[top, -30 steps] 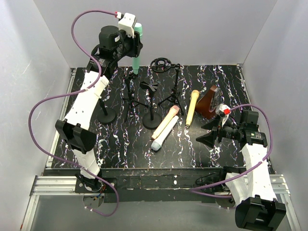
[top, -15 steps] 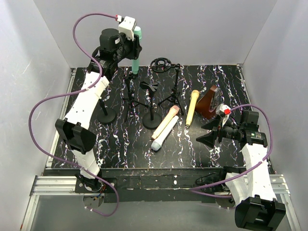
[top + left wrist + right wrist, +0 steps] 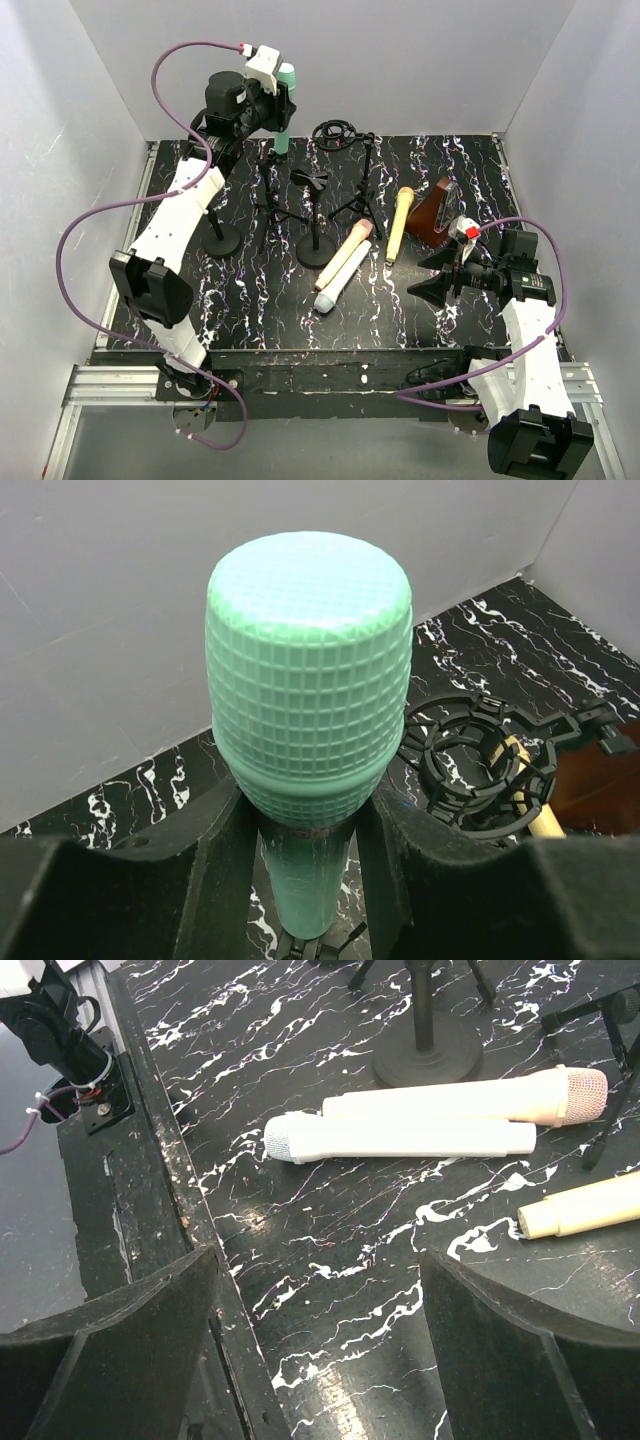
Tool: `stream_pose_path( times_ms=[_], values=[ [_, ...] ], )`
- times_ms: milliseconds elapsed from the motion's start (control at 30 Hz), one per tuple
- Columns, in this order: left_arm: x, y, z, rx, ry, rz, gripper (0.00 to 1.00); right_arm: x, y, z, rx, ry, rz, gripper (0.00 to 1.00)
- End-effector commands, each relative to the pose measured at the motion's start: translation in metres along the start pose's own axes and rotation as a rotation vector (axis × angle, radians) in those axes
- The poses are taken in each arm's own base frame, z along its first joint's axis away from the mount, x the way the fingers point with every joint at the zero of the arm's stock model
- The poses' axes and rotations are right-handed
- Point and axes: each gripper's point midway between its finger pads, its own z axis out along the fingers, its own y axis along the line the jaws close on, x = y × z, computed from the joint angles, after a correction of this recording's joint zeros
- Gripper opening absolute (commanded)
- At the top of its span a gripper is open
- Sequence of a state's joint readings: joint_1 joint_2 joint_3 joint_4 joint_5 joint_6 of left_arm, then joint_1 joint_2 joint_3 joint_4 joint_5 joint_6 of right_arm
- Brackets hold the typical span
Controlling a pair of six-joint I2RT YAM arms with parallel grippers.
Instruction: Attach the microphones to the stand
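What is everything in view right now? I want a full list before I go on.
mint green microphone: one, mint green, upright with head up, held high at the far left
peach-pink microphone: one, peach-pink, lying mid-table
white microphone: one, white, lying alongside the peach-pink one, heads at opposite ends
yellow microphone: one, yellow, lying right of that pair
stands: four, black, far half of the table; two round bases, two tripods
shock mount: one, black, far edge, centre
brown wedge: one, brown, far right
table: one, black with white veins
left hand: shut on the mint green microphone
right hand: open, empty, near right
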State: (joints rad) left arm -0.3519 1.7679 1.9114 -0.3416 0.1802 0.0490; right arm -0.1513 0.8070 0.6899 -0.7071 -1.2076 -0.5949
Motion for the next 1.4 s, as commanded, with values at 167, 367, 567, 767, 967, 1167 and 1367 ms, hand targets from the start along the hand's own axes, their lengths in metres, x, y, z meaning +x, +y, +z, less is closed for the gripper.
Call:
stream_pose_path(
  times_ms=[167,367,567,767,967,1167,1367],
  values=[
    [0.072,-0.004,-0.021,0.018,0.214,-0.035,0.0,-0.002,0.003,-0.001,-0.013,-0.014,-0.013,0.89],
    [0.106,-0.003,-0.015,0.02,0.324,-0.056,0.0,-0.001,0.003,-0.001,-0.014,-0.013,-0.012,0.89],
    [0.142,-0.004,-0.015,0.026,0.429,-0.061,0.0,-0.001,0.002,-0.001,-0.012,-0.011,-0.013,0.89],
    [0.167,-0.006,-0.017,0.03,0.487,-0.084,0.0,-0.001,0.003,-0.001,-0.013,-0.011,-0.013,0.89],
    [0.146,-0.004,-0.012,-0.012,0.449,-0.153,0.13,-0.001,0.002,-0.001,-0.01,-0.01,-0.018,0.89],
    [0.107,0.0,-0.007,-0.051,0.372,-0.211,0.67,0.0,0.002,-0.001,-0.008,-0.009,-0.018,0.89],
    [0.069,-0.001,-0.012,-0.049,0.287,-0.231,0.88,0.0,0.003,-0.001,-0.01,-0.009,-0.021,0.89]
  ],
)
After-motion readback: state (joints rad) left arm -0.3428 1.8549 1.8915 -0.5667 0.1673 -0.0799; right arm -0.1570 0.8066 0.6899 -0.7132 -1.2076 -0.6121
